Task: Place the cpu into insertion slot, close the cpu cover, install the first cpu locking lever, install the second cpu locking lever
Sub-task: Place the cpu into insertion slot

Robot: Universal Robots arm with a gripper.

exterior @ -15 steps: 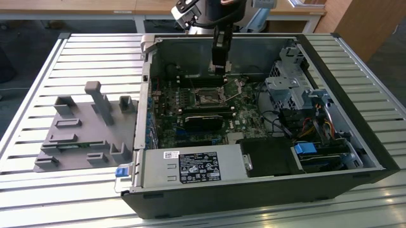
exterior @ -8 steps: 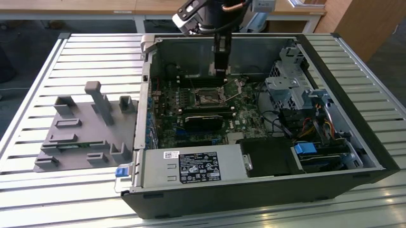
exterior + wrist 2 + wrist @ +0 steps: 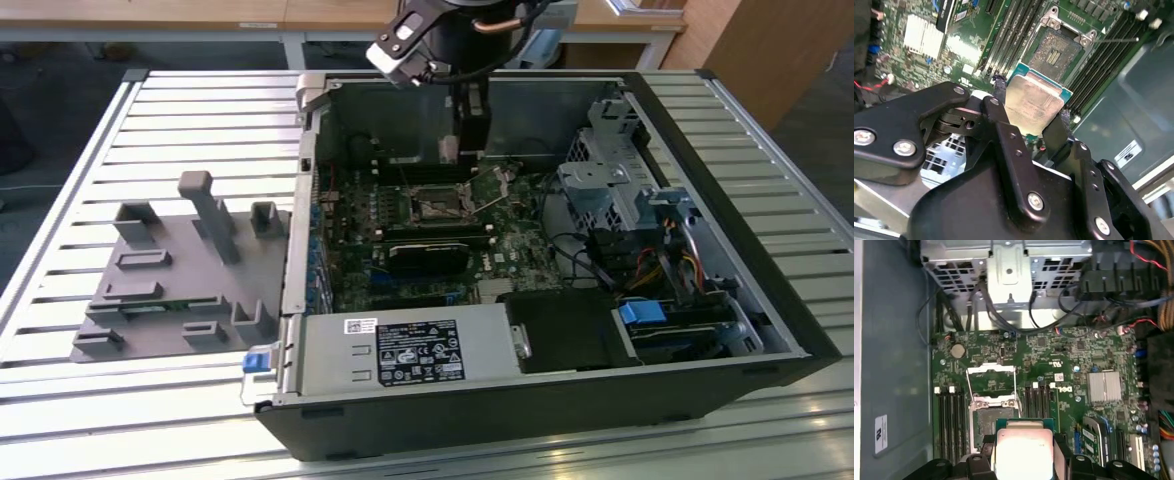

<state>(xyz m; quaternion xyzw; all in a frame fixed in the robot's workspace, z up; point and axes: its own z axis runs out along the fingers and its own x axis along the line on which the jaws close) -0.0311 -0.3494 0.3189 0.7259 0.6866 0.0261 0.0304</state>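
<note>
Placement in hand: gripper (image 3: pixel 1031 106) jaws clamp the cpu (image 3: pixel 1024 449) near the insertion slot (image 3: pixel 990 421), cpu cover (image 3: pixel 991 370) apparently open; seating calls for square alignment.

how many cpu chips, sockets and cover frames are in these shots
pale silvery square cpu chip, held in the black gripper: 1
small square dark-centred insertion slot: 1
thin silvery metal cpu cover frame, open: 1
total: 3

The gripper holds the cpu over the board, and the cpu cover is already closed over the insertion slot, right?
No: the cpu cover is open, the insertion slot bare, as the first wrist view shows. The gripper does hold the cpu over the board.
</note>
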